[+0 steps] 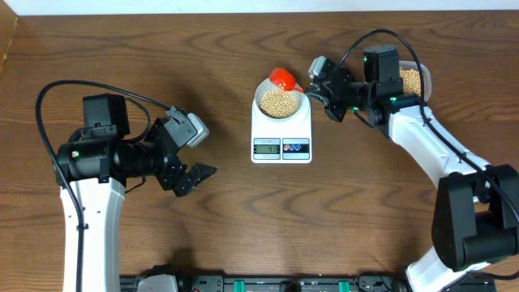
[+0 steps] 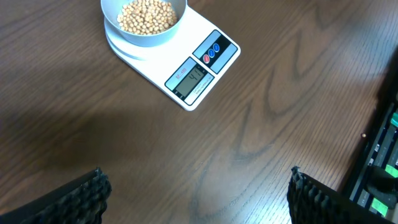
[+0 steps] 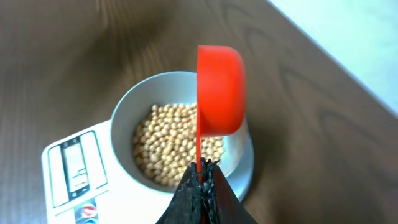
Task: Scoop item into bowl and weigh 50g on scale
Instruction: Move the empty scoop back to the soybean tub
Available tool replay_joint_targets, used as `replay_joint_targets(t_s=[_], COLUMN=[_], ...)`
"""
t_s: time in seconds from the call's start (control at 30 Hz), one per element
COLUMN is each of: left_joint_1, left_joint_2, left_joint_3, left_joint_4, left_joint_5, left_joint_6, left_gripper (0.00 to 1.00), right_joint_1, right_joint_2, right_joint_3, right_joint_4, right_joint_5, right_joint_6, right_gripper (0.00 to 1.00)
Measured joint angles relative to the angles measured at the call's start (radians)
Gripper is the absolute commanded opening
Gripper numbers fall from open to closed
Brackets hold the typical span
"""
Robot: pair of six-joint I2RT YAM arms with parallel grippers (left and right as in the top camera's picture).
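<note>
The white scale [image 1: 281, 132] lies mid-table with the pale bowl [image 1: 262, 90] on it, filled with tan beans [image 1: 280, 101]. My right gripper [image 1: 310, 92] is shut on the thin handle of a red scoop [image 1: 284, 79], which is tipped on its side over the bowl's far rim. From the right wrist the scoop [image 3: 219, 90] hangs edge-on above the beans [image 3: 171, 143] and bowl [image 3: 127, 112], its handle pinched between my fingertips [image 3: 202, 167]. My left gripper [image 1: 195, 177] stands open over bare wood left of the scale [image 2: 199, 68]; bowl [image 2: 144, 38] and beans [image 2: 146, 15] show at the top of its view.
A clear tub of more beans [image 1: 412, 79] sits behind the right arm near the table's far right. A dark rack with green parts [image 2: 380, 168] runs along the near edge. The wood between the left arm and the scale is bare.
</note>
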Motion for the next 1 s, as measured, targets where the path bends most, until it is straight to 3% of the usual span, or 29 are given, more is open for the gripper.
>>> replay_joint_targets(t_s=[0.27, 0.53, 0.73, 1.0], left_joint_1=[0.0, 0.0, 0.0, 0.0], left_joint_2=[0.0, 0.0, 0.0, 0.0], left_joint_3=[0.0, 0.0, 0.0, 0.0], left_joint_4=[0.0, 0.0, 0.0, 0.0], left_joint_5=[0.0, 0.0, 0.0, 0.0], left_joint_6=[0.0, 0.0, 0.0, 0.0], left_gripper=[0.93, 0.93, 0.93, 0.93], right_joint_1=[0.018, 0.028, -0.034, -0.159], right_joint_2=[-0.061, -0.077, -0.195, -0.294], right_joint_3=[0.0, -0.001, -0.002, -0.002], right_joint_4=[-0.076, 0.011, -0.058, -0.314], right_joint_5=[0.06, 0.096, 0.396, 0.734], right_joint_6=[-0.049, -0.068, 0.031, 0.13], right_gripper=[0.01, 0.01, 0.01, 0.01])
